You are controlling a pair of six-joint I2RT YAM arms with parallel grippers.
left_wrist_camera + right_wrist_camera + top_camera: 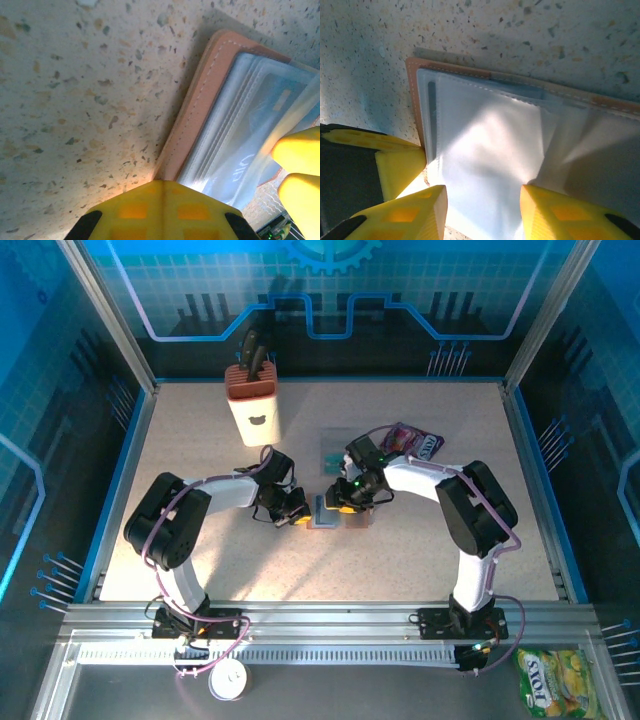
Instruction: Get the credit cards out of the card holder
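Speckled table [75, 100]: card holder [200, 100]; left end effector [297, 517] closed, right end effector [485, 200] spread.

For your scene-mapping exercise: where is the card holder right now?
In the top view, the card holder lies open near the middle of the table, between the left jaws and the right jaws, below-left of the purple packet.

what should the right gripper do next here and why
Probably ease the right gripper shut on the clear sleeve. Its jaws stand open on either side of it. The left gripper is shut at the rim of the card holder, seemingly steadying it, and a credit card sits inside the sleeves.
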